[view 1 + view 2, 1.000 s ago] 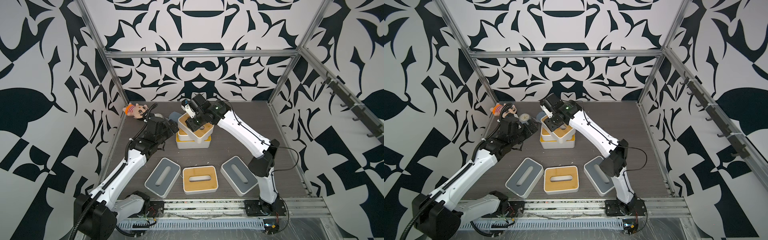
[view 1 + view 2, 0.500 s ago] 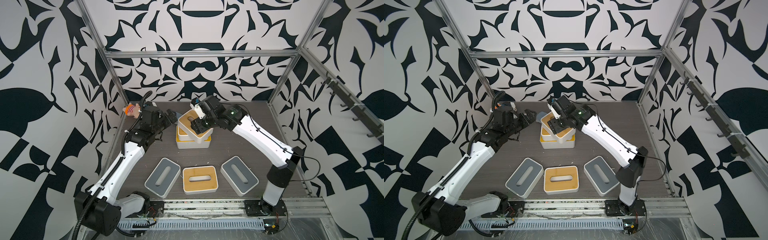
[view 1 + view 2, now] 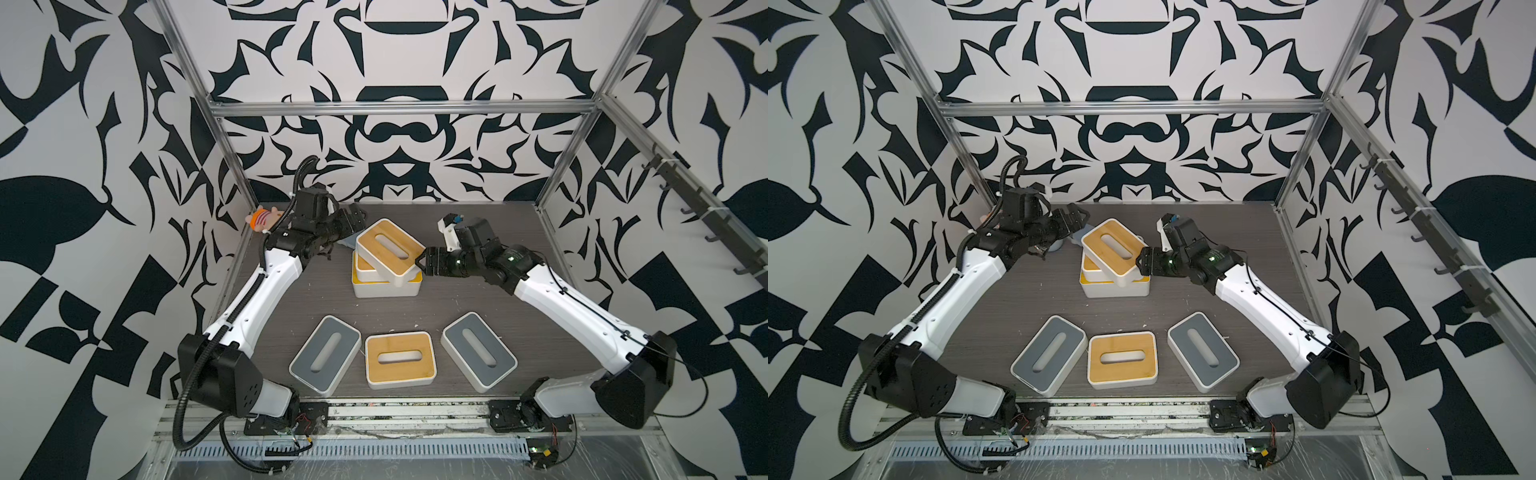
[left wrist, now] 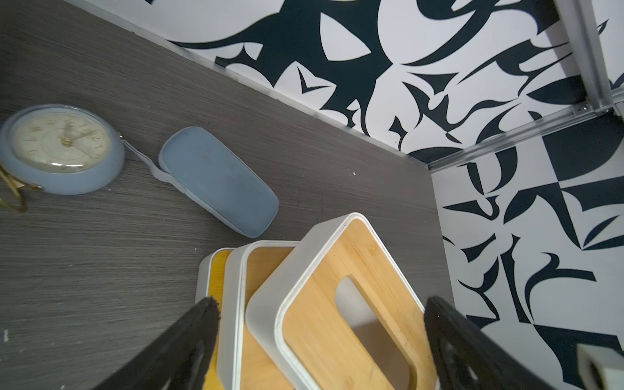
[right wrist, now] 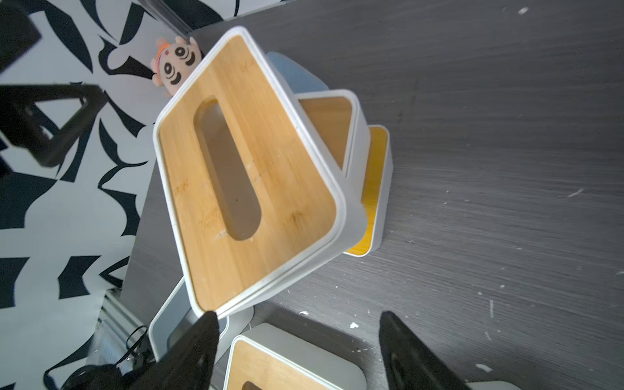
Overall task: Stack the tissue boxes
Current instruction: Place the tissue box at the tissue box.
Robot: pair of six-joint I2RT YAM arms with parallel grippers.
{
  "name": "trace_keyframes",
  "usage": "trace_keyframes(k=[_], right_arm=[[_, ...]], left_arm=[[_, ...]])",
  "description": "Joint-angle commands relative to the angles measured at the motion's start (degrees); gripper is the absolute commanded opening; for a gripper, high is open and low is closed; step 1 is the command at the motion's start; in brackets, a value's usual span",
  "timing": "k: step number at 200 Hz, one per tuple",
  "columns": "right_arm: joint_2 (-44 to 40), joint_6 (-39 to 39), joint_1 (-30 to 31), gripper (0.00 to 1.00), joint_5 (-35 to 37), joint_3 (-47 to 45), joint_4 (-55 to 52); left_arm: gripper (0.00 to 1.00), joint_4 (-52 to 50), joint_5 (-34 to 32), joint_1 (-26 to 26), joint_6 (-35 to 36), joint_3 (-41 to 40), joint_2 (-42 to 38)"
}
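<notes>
Far centre, the top bamboo box [image 3: 388,249] sits skewed on the middle bamboo box [image 4: 266,266] and yellow-lidded box [image 3: 386,286]. The right gripper [image 3: 419,262], parted and empty, is at its right corner, perhaps touching. The left gripper [image 3: 355,216] gapes wide far-left, by a pouch [image 4: 219,182], clock [image 4: 60,148] and plush doll [image 3: 262,218].

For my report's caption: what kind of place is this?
Likely a robot test cell: black-and-white patterned walls, an aluminium frame, a left arm and right arm on a base rail.
</notes>
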Motion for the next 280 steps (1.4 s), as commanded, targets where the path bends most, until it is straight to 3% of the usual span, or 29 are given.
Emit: trace_keyframes(k=[1, 104, 280], right_arm=[[-1.33, 5.98, 0.37, 0.79, -5.28, -2.14, 9.30], [2.32, 12.88, 0.37, 0.80, -8.88, -3.07, 17.19], [10.91, 12.51, -4.19, 0.79, -8.83, 6.40, 17.44]], left_arm=[[0.99, -1.83, 5.29, 0.50, 2.24, 3.88, 3.05], [0.99, -2.12, 15.50, 0.73, 3.33, 9.11, 13.60], [0.99, 4.95, 15.00, 0.68, -2.94, -5.30, 3.60]])
